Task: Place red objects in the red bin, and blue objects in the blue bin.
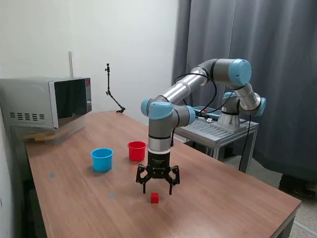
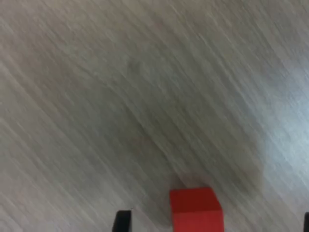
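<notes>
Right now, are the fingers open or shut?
Open. The gripper hangs above the red cube with its fingers spread wide, and nothing is between them; the cube sits on the table.

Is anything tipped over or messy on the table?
No, nothing looks odd. The red cup and blue cup stand upright, and one red cube sits flat on the table just below the open hand.
</notes>
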Robot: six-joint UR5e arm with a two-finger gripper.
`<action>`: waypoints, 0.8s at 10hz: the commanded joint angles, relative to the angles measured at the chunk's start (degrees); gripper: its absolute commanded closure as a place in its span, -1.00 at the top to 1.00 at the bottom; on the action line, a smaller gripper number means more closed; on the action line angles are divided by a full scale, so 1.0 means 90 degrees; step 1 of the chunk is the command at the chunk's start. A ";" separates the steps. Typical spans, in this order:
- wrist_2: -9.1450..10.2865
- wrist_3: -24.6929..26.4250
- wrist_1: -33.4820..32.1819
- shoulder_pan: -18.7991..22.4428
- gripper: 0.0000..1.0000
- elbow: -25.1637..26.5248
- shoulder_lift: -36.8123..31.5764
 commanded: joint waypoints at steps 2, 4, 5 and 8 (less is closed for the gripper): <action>0.0044 -0.0107 0.0000 0.0009 1.00 -0.0054 0.0029; 0.0063 -0.0108 0.0000 0.0009 1.00 -0.0054 0.0029; 0.0063 -0.0108 0.0000 0.0009 1.00 -0.0054 0.0077; 0.0189 -0.0147 0.0000 0.0009 1.00 -0.0054 0.0107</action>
